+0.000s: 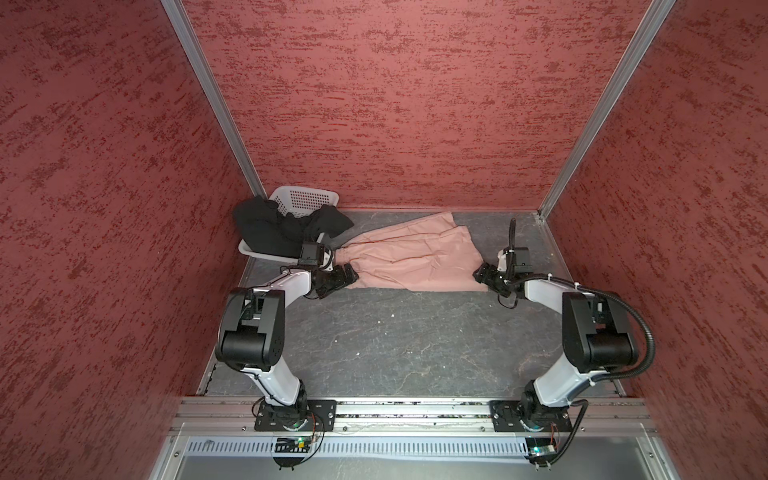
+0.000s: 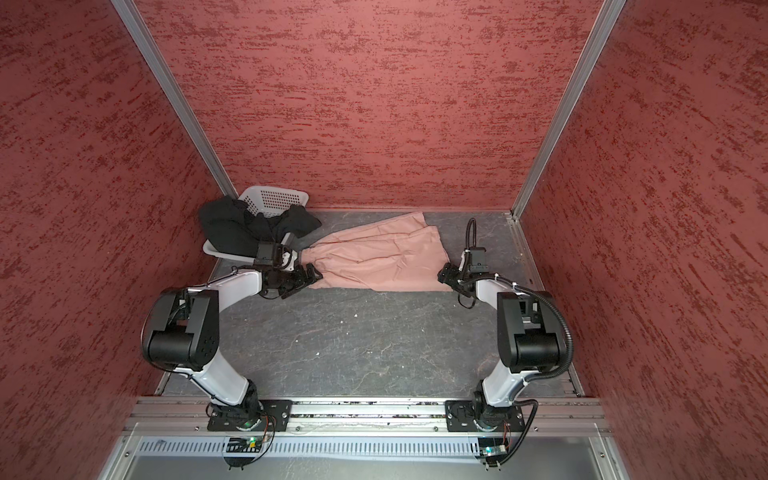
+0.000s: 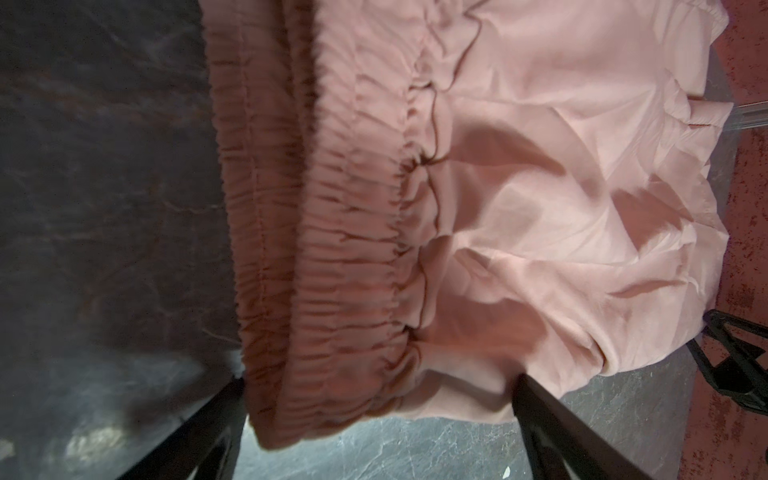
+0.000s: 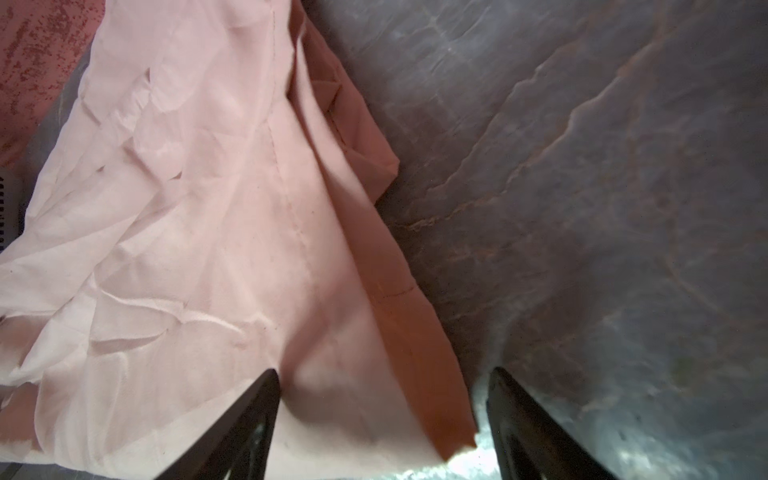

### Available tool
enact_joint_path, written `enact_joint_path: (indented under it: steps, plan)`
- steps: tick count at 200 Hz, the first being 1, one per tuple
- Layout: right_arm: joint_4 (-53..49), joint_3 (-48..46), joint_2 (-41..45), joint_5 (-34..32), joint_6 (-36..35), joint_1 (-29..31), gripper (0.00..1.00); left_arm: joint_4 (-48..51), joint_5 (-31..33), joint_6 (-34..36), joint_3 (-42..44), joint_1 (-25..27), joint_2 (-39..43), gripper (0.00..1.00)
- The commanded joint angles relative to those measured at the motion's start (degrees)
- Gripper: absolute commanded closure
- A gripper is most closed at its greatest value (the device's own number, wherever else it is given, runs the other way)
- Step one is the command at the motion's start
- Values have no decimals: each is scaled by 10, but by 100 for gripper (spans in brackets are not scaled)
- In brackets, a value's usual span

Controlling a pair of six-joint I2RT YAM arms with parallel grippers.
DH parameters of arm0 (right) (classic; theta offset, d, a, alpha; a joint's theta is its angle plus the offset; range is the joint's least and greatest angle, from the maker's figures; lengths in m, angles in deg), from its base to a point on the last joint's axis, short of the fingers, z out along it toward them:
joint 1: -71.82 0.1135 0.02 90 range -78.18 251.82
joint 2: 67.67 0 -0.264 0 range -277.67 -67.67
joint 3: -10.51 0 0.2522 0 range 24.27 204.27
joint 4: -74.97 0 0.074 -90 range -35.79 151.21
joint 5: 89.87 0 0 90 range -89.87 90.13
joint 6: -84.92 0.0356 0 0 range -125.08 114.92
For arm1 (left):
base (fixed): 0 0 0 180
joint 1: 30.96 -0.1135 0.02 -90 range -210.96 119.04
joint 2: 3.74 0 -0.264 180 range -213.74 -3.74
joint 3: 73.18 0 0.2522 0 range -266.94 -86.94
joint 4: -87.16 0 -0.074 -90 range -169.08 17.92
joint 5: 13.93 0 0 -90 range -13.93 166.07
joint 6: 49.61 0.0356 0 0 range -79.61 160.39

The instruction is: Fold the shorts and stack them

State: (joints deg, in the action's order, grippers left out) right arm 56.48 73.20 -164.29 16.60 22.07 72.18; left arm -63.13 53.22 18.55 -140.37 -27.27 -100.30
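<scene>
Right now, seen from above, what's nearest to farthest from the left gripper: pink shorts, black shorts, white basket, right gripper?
From the left gripper, in a top view:
1. Pink shorts: waistband right at the gripper.
2. Black shorts and white basket: just behind it, back-left corner; too close to call.
3. Right gripper: far across, at the shorts' hem corner.

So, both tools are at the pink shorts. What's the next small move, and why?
Probably close both tools: the left tool stands open astride the waistband, the right tool open astride the hem corner of the pink shorts, lying flat, ungripped.
</scene>
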Motion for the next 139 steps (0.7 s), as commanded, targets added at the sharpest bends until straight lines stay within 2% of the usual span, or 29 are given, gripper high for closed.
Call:
enact_joint_path:
  steps: [1,17,32,41,45,49,55,67,85,114,139]
  plan:
    - [44,-7,-12,31,8,-2,28,-32,-22,12,-19,-2,-10,5]
    - [42,-7,-24,29,11,-2,40,-21,-16,20,-29,-1,-17,16]
    - [25,0,-30,14,11,-3,54,-2,-13,26,-39,-2,-20,32]
    - [1,8,-31,-3,8,-3,64,7,-12,26,-41,-2,-20,51]
    - [-11,12,-30,-11,6,-4,69,11,-9,25,-40,-2,-19,68]
    - [-23,14,-27,-19,4,-4,75,16,-7,23,-39,-2,-17,79]
    - [-42,17,-20,-31,1,-6,83,19,-6,21,-36,-1,-13,89]
    - [-69,17,0,-48,-2,-14,96,28,-7,16,-26,-1,-1,91]
    - [-98,2,40,-61,-3,-31,100,48,-10,8,-6,2,24,91]
    - [-154,-41,118,-68,8,-51,99,100,-11,-10,27,9,83,91]
    - [-215,-91,221,-79,42,-54,92,163,-3,-35,58,29,146,94]
